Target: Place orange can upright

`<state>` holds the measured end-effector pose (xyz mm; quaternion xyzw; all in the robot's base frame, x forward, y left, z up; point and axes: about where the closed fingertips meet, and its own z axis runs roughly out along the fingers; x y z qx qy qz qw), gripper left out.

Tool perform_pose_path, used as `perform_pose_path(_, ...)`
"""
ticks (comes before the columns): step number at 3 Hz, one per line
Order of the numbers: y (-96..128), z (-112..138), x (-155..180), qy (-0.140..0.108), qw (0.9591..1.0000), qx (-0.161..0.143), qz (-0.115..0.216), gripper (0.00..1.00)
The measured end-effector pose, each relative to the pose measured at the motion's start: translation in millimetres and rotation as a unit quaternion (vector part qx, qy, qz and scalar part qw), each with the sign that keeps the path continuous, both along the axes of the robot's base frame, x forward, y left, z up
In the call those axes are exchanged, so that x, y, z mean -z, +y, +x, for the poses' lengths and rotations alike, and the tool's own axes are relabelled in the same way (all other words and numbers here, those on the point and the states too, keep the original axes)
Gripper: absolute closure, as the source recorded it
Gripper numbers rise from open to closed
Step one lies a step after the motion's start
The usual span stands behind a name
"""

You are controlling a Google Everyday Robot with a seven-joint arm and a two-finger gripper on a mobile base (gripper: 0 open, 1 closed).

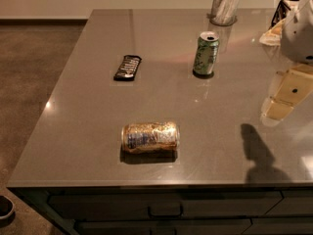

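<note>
The orange can (150, 137) lies on its side near the front edge of the grey table (88, 106), its long axis running left to right and its whitish-blue label patch facing up. My gripper (278, 107) hangs above the table at the right edge of the view, well to the right of the can and a little behind it, touching nothing. Its shadow (257, 153) falls on the tabletop to the right of the can.
A green-and-white can (206, 54) stands upright behind the orange can, to the right. A black snack packet (127, 67) lies flat at the back left. A metal cup (225, 5) stands at the far edge. Drawers (166, 209) sit below the front edge.
</note>
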<state>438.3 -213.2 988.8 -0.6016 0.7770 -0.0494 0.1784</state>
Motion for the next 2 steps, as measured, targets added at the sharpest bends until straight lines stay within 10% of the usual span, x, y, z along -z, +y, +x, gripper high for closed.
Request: perform_pose_path(2,12.7,-2.2,4.9,-0.001,0.9998,-0.019,-0.003,0.0)
